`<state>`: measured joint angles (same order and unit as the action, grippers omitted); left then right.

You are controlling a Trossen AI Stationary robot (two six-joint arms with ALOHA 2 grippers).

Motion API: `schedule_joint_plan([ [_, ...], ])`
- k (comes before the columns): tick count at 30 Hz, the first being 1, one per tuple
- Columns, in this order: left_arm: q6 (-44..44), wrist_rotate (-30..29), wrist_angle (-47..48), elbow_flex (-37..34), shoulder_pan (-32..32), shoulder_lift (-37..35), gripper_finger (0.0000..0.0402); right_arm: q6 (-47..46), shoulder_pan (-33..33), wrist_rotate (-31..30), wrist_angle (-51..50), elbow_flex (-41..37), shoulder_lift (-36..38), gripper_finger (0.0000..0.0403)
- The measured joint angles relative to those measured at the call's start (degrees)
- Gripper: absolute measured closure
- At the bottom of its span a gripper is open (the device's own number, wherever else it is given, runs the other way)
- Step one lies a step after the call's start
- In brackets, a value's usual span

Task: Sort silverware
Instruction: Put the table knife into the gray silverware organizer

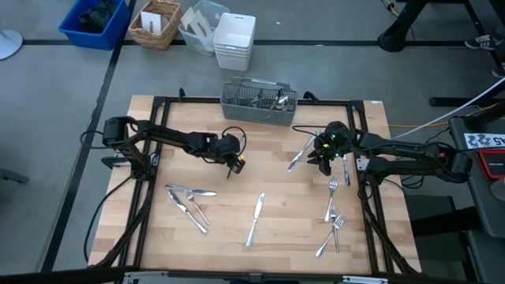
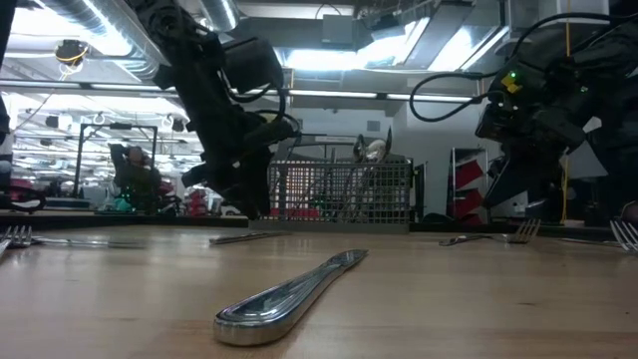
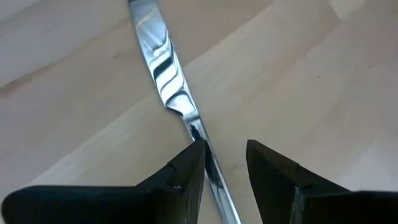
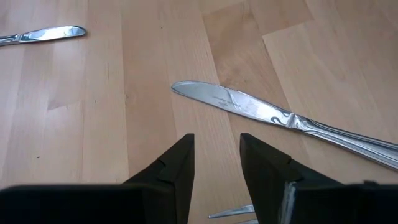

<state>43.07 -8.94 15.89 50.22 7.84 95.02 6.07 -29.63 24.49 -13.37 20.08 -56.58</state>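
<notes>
The silverware lies scattered on the wooden table. At the lower centre of the high view a single knife lies nearly upright in the frame, tipped slightly so its upper end leans right; in the low view it is the shiny piece nearest the camera, its rounded handle end toward the lens. To its left a small bunch of knives and a fork fans out, the long axes running from upper left to lower right, with one piece lying almost level across the top. On the right side several forks lie in a loose column, mostly upright or slanting down to the left. Another knife slants from upper right to lower left just left of the right gripper.

The left gripper sits left of centre, over a knife; its fingers stand apart, and the knife handle runs between them in its wrist view, though I cannot tell whether they press it. The right gripper's fingers are parted with bare wood and fork tines between them, a bright, smooth knife blade lying just beyond.

A grey mesh caddy stands at the table's upper edge, holding a few pieces.
</notes>
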Motion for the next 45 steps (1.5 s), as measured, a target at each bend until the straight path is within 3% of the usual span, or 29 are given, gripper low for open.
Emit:
schedule_joint_plan([
  [17, -3.23, -4.89, -2.03, 0.26, 0.09, 6.39, 0.0290, -0.01, 0.00, 0.02, 0.02, 0.00, 0.01, 0.0271],
  [31, -4.48, -7.41, 11.46, 2.51, 0.13, 6.34, 0.0290, -0.01, 0.00, 0.02, 0.01, 0.00, 0.01, 0.0271],
  [38, -3.11, -4.36, 17.81, 2.58, 0.28, 6.23, 0.0291, -0.01, -0.02, 0.02, 0.02, 0.00, 0.02, 0.0271],
  [45, -2.86, -2.41, 18.63, 2.56, 1.19, 6.25, 0.0342, -0.01, 0.00, 0.02, 0.02, 0.00, 0.01, 0.0272],
])
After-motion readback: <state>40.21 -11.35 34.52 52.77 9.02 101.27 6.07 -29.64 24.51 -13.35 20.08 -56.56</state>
